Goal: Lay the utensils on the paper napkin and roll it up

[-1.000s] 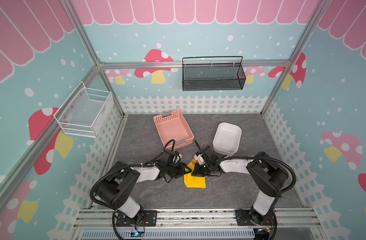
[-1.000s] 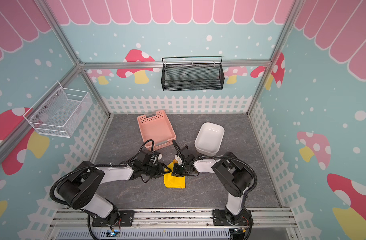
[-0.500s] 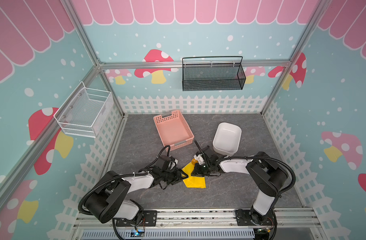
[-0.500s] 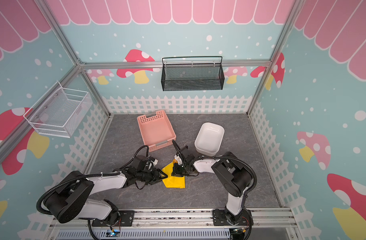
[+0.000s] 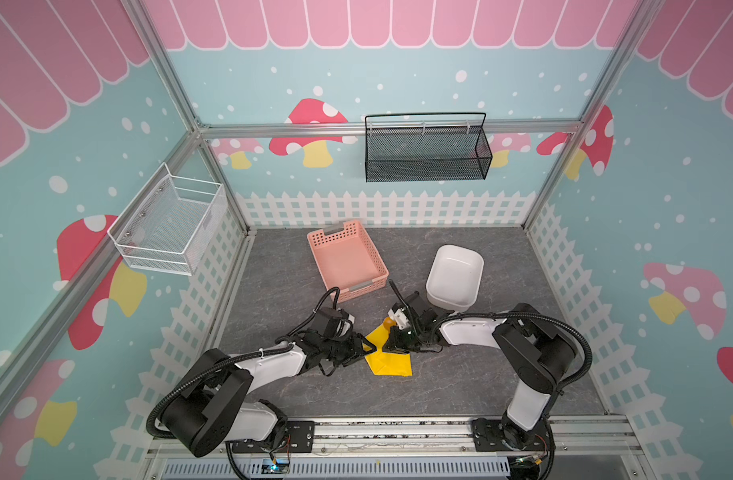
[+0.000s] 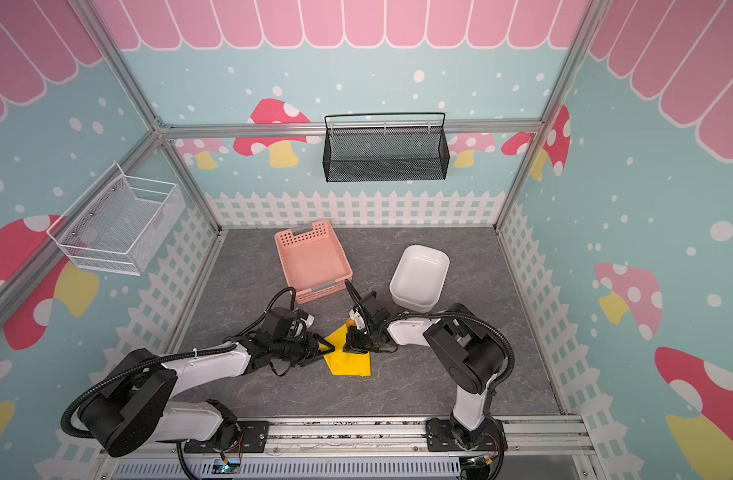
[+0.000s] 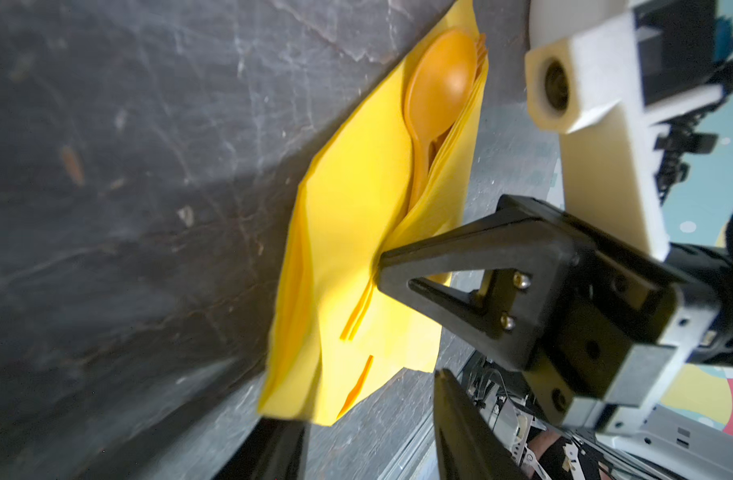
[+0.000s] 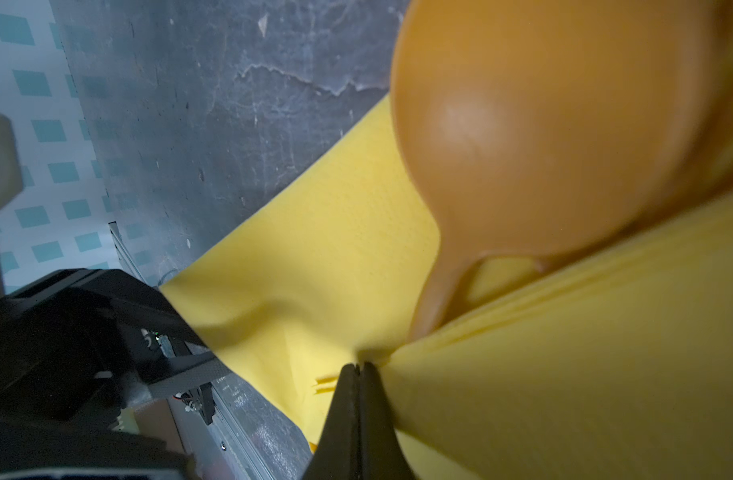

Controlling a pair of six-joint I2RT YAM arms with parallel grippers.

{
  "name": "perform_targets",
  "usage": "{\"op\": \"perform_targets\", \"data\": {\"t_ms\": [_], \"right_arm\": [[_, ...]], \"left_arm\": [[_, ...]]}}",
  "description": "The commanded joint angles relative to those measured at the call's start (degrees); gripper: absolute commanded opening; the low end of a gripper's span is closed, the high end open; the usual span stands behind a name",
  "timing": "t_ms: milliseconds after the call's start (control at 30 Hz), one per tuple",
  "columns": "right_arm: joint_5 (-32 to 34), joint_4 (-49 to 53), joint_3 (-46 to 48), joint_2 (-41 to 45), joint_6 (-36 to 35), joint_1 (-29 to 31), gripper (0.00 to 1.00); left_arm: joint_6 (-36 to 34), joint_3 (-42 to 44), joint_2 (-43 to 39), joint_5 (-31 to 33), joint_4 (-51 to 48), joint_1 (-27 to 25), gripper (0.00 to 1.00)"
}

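Paper napkin lies part-folded on the bench, lower middle of both top views, with the spoon in its fold. Right fingers, shut, pin the crease. Left fingers, open and empty, should grip the left corner low and roll snugly.

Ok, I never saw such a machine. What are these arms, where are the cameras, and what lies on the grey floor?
These are two robot arms with pincer grippers. Two pictures look down from above; two close-ups come from cameras on the wrists. On the grey table stand a pink basket and a white tub; the yellow paper napkin lies folded partly over an orange spoon. The right gripper is shut, tips against the napkin's fold. The left gripper is open at the napkin's edge.
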State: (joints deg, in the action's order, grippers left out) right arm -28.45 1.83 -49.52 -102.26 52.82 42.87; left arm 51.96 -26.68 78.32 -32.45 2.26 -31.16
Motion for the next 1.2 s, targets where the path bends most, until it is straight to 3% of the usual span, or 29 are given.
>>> {"op": "perform_targets", "data": {"t_ms": [0,267,500,633,900,1167], "right_arm": [[1.0,1.6,1.6,-1.7,0.4,0.6,0.03],[1.0,1.6,1.7,-1.7,0.4,0.6,0.03],[1.0,1.6,1.7,-2.0,0.3,0.7,0.03],[1.0,1.6,1.6,-2.0,0.4,0.6,0.03],[1.0,1.5,1.4,-2.1,0.3,0.7,0.03],[0.9,1.1,1.5,-2.2,0.6,0.6,0.03]], "left_arm": [[-3.3,-2.9,0.2,4.1,-4.8,0.3,0.48],[-8.1,-7.0,1.0,9.5,-12.7,0.3,0.40],[-8.4,-8.4,1.9,7.5,-13.3,0.3,0.16],[-7.7,-8.5,2.4,5.0,-12.0,0.2,0.08],[-0.2,-7.1,7.0,-1.3,-3.1,-1.4,0.03],[8.5,-5.6,14.7,-3.8,6.9,-3.5,0.00]]}}
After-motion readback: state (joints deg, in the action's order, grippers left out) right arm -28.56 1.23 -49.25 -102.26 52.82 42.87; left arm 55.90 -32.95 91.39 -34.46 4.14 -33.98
